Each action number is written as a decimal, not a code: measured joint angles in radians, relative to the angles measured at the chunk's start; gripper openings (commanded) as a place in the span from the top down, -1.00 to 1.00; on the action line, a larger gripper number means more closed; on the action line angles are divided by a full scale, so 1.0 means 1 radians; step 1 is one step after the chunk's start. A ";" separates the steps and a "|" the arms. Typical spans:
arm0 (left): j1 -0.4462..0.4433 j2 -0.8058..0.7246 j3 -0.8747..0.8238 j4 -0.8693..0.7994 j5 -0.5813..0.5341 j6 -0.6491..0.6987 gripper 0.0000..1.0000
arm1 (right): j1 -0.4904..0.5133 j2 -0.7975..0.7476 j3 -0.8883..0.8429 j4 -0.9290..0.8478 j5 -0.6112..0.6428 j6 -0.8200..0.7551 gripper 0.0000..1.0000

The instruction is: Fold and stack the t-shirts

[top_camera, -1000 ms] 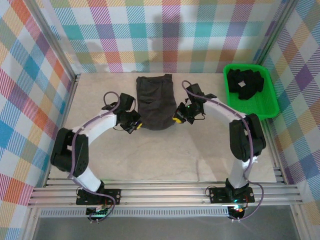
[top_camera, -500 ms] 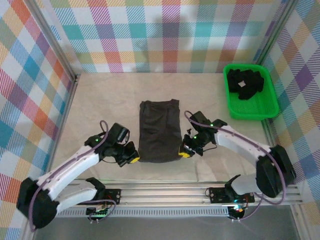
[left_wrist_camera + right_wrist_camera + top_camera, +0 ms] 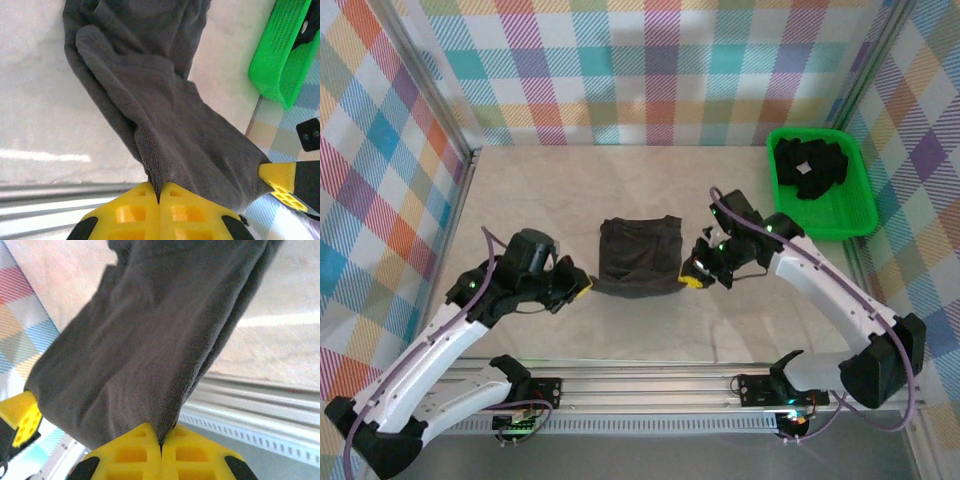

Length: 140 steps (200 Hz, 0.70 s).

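A dark charcoal t-shirt (image 3: 638, 258) is held by two robot arms over a pale table (image 3: 520, 200) enclosed by bright plaid walls (image 3: 620, 70).

The left end effector (image 3: 578, 290) is clenched on the shirt's near left corner. In the left wrist view its two yellow fingers (image 3: 135, 215) press together, with a pinch of cloth caught in the seam between them. From that grip the fabric spreads ahead and to the right in soft folds, reaching the table farther out.

The right end effector (image 3: 692, 280) is clenched on the near right corner. In the right wrist view its yellow fingers (image 3: 130, 455) are likewise pressed tight on a fold of the shirt, and the cloth runs ahead and to the left, pulled fairly taut. Each wrist view shows the other arm's yellow fingertip at the far end of the held edge.

The shirt lies directly between the two end effectors, its near edge stretched from one to the other.

Beyond and to the right of the right end effector, well apart from it, a bright green bin (image 3: 860, 215) sits at the table's edge and holds a heap of dark shirts (image 3: 810, 165).
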 measured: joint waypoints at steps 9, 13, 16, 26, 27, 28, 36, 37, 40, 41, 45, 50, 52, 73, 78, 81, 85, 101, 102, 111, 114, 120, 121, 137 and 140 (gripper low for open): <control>0.011 0.047 0.037 0.004 -0.020 0.005 1.00 | -0.021 0.041 0.053 -0.007 0.006 -0.001 1.00; 0.018 0.068 0.052 0.008 -0.026 0.007 1.00 | -0.031 0.061 0.074 -0.007 0.010 -0.001 1.00; 0.024 0.081 0.060 0.011 -0.029 0.011 1.00 | -0.038 0.074 0.089 -0.007 0.011 -0.001 1.00; 0.055 0.130 0.083 0.036 -0.039 0.023 1.00 | -0.063 0.125 0.139 -0.007 0.018 -0.005 1.00; 0.059 0.135 0.084 0.037 -0.039 0.025 1.00 | -0.065 0.129 0.143 -0.007 0.018 -0.005 1.00; 0.062 0.138 0.085 0.039 -0.040 0.027 1.00 | -0.069 0.137 0.149 -0.007 0.018 -0.006 1.00; 0.097 0.179 0.100 0.064 -0.039 0.037 1.00 | -0.089 0.180 0.185 -0.004 0.021 -0.009 1.00; 0.103 0.186 0.103 0.068 -0.038 0.038 1.00 | -0.090 0.183 0.188 -0.004 0.021 -0.009 1.00; 0.118 0.204 0.109 0.079 -0.039 0.043 1.00 | -0.097 0.200 0.201 -0.002 0.021 -0.010 1.00; 0.122 0.210 0.111 0.080 -0.038 0.045 1.00 | -0.101 0.209 0.206 -0.002 0.021 -0.011 1.00; 0.142 0.236 0.123 0.091 -0.036 0.052 1.00 | -0.109 0.228 0.220 0.002 0.021 -0.012 1.00; 0.163 0.270 0.137 0.103 -0.037 0.061 1.00 | -0.121 0.257 0.237 0.010 0.020 -0.012 1.00; 0.171 0.285 0.146 0.108 -0.036 0.064 1.00 | -0.126 0.269 0.244 0.013 0.021 -0.013 1.00; 0.244 0.467 0.241 0.169 -0.025 0.117 1.00 | -0.167 0.413 0.345 0.034 0.019 -0.023 1.00; 0.259 0.516 0.267 0.185 -0.021 0.132 1.00 | -0.175 0.452 0.378 0.037 0.019 -0.027 1.00; 0.266 0.546 0.280 0.196 -0.021 0.140 1.00 | -0.180 0.475 0.396 0.042 0.019 -0.031 1.00; 0.274 0.577 0.299 0.205 -0.019 0.147 1.00 | -0.187 0.512 0.428 0.044 0.020 -0.034 1.00; 0.306 0.737 0.385 0.245 -0.013 0.190 0.96 | -0.208 0.644 0.536 0.076 0.029 -0.058 0.74; 0.308 0.744 0.389 0.245 -0.013 0.192 0.94 | -0.209 0.651 0.541 0.077 0.029 -0.061 0.71; 0.321 0.818 0.436 0.257 -0.010 0.212 0.61 | -0.215 0.726 0.605 0.089 0.050 -0.093 0.48; 0.325 0.844 0.453 0.263 -0.010 0.220 0.43 | -0.217 0.747 0.623 0.095 0.058 -0.104 0.40; 0.330 0.882 0.476 0.272 -0.007 0.235 0.10 | -0.220 0.789 0.662 0.103 0.075 -0.130 0.31; 0.332 0.890 0.481 0.275 -0.007 0.239 0.06 | -0.220 0.794 0.666 0.105 0.076 -0.131 0.30; 0.349 0.945 0.505 0.311 -0.007 0.276 -0.17 | -0.232 0.878 0.757 0.113 0.109 -0.177 0.20; 0.351 0.948 0.505 0.313 -0.007 0.278 -0.17 | -0.234 0.887 0.769 0.112 0.114 -0.188 0.18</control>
